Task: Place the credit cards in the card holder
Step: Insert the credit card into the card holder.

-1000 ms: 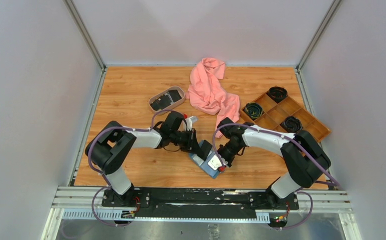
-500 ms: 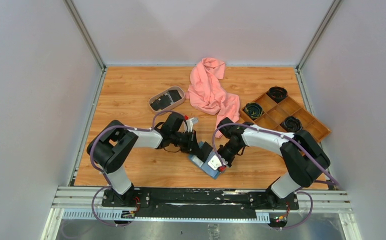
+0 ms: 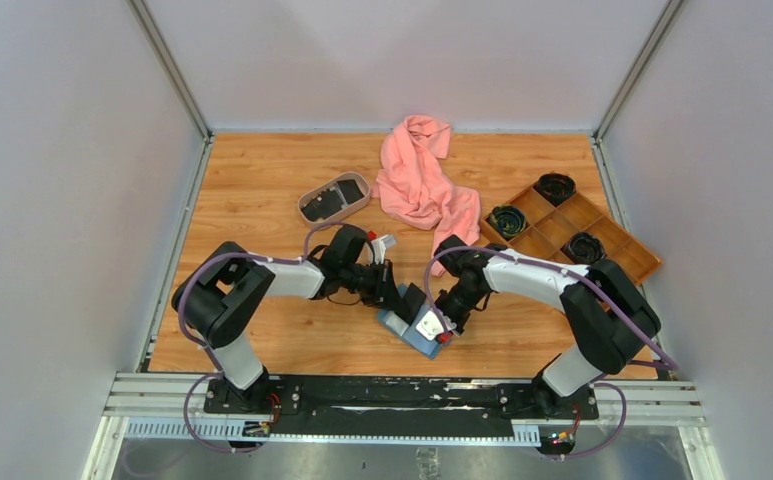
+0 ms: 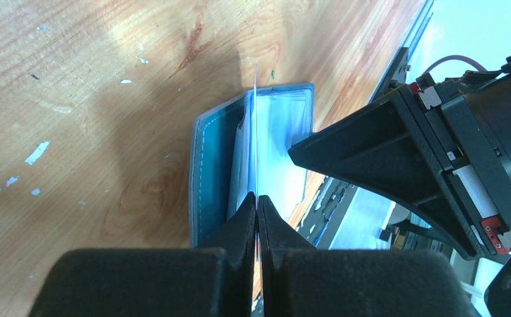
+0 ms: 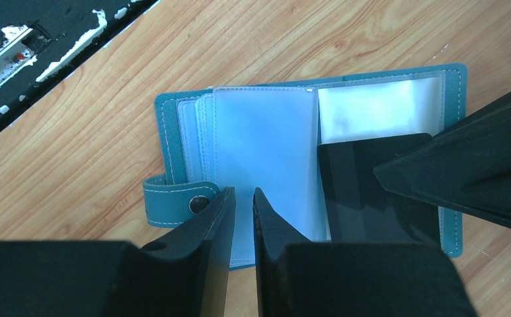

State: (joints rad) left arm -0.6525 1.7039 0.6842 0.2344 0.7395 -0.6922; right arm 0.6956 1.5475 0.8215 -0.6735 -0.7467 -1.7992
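While my left pincer [image 4: 257, 198] is clamped tight on a black card [image 5: 365, 178], seen edge-on from that wrist, my right pincer [image 5: 242, 195] has its jaws a thin slit apart over a pale blue sleeve [image 5: 266, 152]; whether they nip that sleeve I cannot tell. Both pincers meet at the card holder [image 5: 165, 135], which lies open on the table [image 3: 262, 180] between my two arms, its tab clasp [image 5: 173, 205] sticking out just beside the right pincer. The gripped card lies against the holder's other clear pocket. Farther off, more black cards [image 3: 345, 190] lie in the oval beige tray [image 3: 302, 207], with a pink cloth [image 3: 422, 180] beside it and a wooden compartment tray [image 3: 617, 242] at far right
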